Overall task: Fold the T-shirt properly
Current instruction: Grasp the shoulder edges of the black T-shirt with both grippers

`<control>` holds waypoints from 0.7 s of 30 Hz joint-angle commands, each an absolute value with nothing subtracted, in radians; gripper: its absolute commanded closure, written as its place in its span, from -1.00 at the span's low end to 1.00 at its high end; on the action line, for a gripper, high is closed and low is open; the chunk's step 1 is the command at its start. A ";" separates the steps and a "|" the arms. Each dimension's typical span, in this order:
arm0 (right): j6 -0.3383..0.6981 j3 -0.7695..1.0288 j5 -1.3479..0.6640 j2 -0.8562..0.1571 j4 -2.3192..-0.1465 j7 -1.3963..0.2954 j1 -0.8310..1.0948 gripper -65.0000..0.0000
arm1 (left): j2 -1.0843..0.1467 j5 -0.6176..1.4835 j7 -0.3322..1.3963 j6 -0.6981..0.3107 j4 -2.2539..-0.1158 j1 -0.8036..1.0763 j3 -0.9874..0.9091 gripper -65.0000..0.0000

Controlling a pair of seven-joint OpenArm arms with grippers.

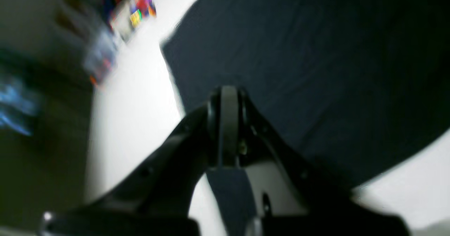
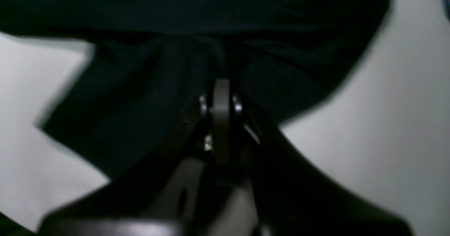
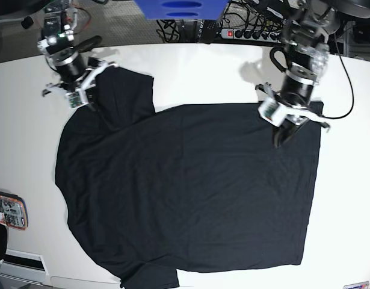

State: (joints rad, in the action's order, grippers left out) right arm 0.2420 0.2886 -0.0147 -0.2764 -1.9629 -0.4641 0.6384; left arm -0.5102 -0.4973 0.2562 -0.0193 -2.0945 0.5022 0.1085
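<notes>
White and curved along its far edge, the bench (image 3: 191,66) is carrying the black T-shirt (image 3: 191,192), which is lying spread almost flat across its middle, one sleeve pointing to 11 o'clock in the base view and another being cut off by the frame's lower edge at about 7 o'clock. Cables and a power strip (image 3: 251,33) are crowding the background beyond the bench, and a small orange-edged object (image 3: 9,211) is sitting at the bench's 9 o'clock rim, partly cropped. The left end effector (image 3: 284,133) is hovering over the shirt's 2 o'clock corner with its fingers pressed together; whether cloth is caught between them is hard to tell, since the left wrist view is blurring badly. The right end effector (image 3: 91,99) is moving well above the upper sleeve at 11 o'clock, fingers likewise together, and the dark, smeared right wrist view is showing fabric lying below its tip (image 2: 220,88) without making a grip clear.
</notes>
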 commanded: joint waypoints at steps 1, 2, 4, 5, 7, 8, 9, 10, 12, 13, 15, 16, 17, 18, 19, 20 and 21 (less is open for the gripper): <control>0.242 0.298 -0.013 -0.314 -1.983 -0.461 0.654 1.00 | -0.516 -0.581 0.245 -0.001 -2.109 0.512 0.120 1.00; 0.242 0.295 -0.008 -0.343 -1.983 -0.476 0.665 1.00 | -0.516 -0.679 0.263 -0.001 -2.109 0.518 0.139 1.00; 0.242 0.292 -0.008 -0.381 -1.983 -0.510 0.684 1.00 | -0.501 -0.851 0.312 -0.001 -2.111 0.518 0.196 1.00; 0.242 0.292 -0.007 -0.397 -1.983 -0.524 0.696 1.00 | -0.489 -0.923 0.344 -0.001 -2.111 0.518 0.222 1.00; 0.242 0.291 0.010 -0.426 -1.983 -0.538 0.719 1.00 | -0.466 -1.020 0.397 -0.001 -2.111 0.518 0.257 1.00; 0.242 0.289 0.038 -0.440 -1.983 -0.538 0.728 1.00 | -0.460 -1.053 0.415 -0.001 -2.111 0.518 0.278 1.00; 0.242 0.288 0.076 -0.446 -1.983 -0.538 0.734 0.98 | -0.455 -1.072 0.420 -0.001 -2.111 0.518 0.292 1.00; 0.242 0.288 0.131 -0.444 -1.983 -0.535 0.737 0.93 | -0.453 -1.072 0.421 -0.001 -2.111 0.518 0.303 1.00; 0.242 0.262 0.254 -0.441 -1.982 -0.530 0.737 0.92 | -0.453 -1.061 0.421 -0.001 -2.111 0.518 0.321 1.00; 0.242 0.232 0.341 -0.441 -1.982 -0.530 0.737 0.92 | -0.453 -1.053 0.421 -0.001 -2.111 0.518 0.331 1.00; 0.242 0.157 0.555 -0.441 -1.980 -0.535 0.739 0.92 | -0.453 -1.036 0.421 0.001 -2.111 0.522 0.332 1.00; 0.242 0.114 0.668 -0.441 -1.980 -0.535 0.739 0.92 | -0.453 -1.032 0.421 0.001 -2.109 0.535 0.328 1.00; 0.242 0.071 0.771 -0.440 -1.980 -0.536 0.739 0.92 | -0.453 -1.032 0.421 0.001 -2.109 0.542 0.328 0.99; 0.242 0.021 0.889 -0.429 -1.980 -0.536 0.739 0.92 | -0.453 -1.036 0.421 0.001 -2.109 0.545 0.328 0.92; 0.242 -0.018 0.977 -0.409 -1.980 -0.536 0.739 0.92 | -0.453 -1.036 0.421 0.001 -2.109 0.552 0.328 0.86; 0.242 -0.048 1.049 -0.390 -1.980 -0.536 0.739 0.91 | -0.453 -1.035 0.421 0.001 -2.109 0.561 0.325 0.84; 0.242 -0.074 1.106 -0.372 -1.980 -0.536 0.739 0.91 | -0.453 -1.033 0.421 0.001 -2.109 0.572 0.325 0.83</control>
State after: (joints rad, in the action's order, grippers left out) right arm 0.2546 -0.0792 1.1049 -0.3603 -1.9621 -0.5362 0.7307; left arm -0.4465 -1.0210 0.4282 -0.0219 -2.0933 0.5701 0.3305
